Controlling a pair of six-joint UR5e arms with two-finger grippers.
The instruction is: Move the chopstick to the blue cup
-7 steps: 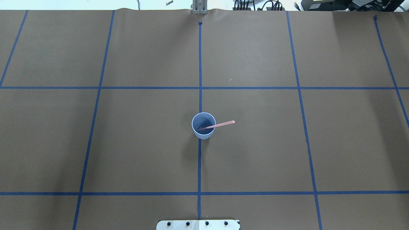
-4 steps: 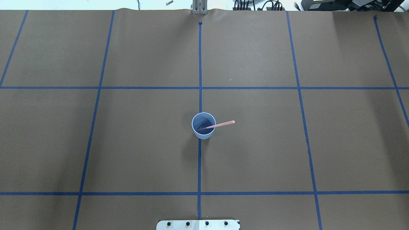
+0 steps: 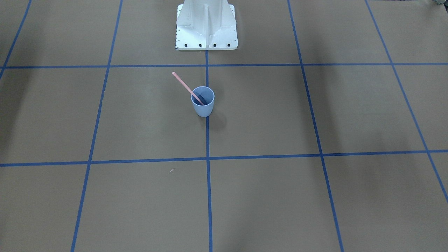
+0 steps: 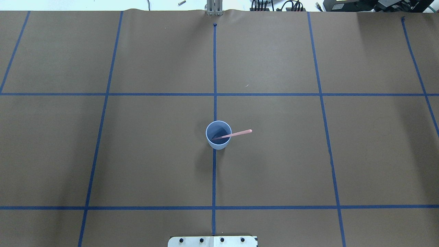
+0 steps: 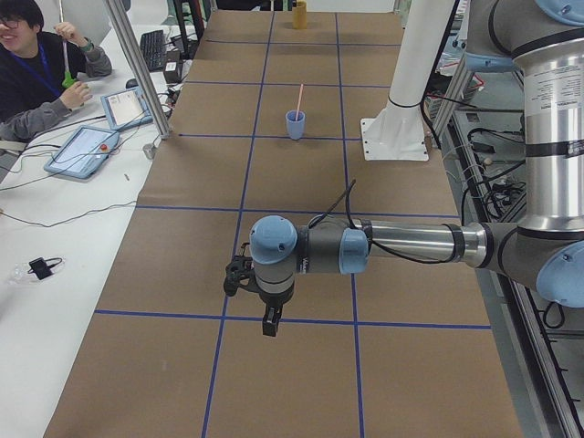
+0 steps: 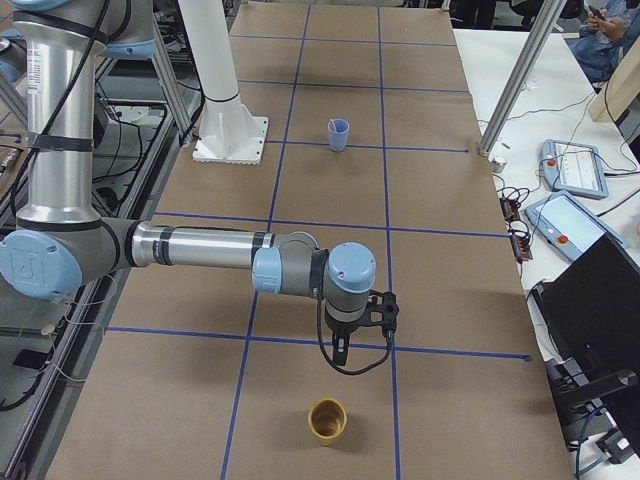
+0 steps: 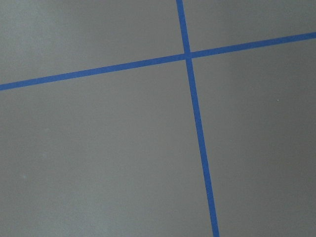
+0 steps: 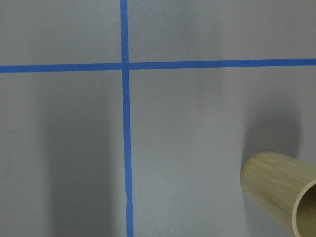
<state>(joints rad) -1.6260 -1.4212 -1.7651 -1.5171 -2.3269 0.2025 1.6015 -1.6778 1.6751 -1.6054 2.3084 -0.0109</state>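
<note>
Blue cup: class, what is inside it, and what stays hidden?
A pink chopstick leans inside the blue cup, its top poking out over the rim. Nothing else shows inside, though shadow darkens part of the cup's floor.

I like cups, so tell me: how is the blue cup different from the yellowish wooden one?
The blue cup is blue; the wooden cup is tan. The blue cup holds a pink chopstick that leans out over its rim; the wooden cup looks empty. The blue cup stands on a tape line in the middle of the table; the wooden cup stands at its end on the robot's right. Both stand upright, open at the top.
</note>
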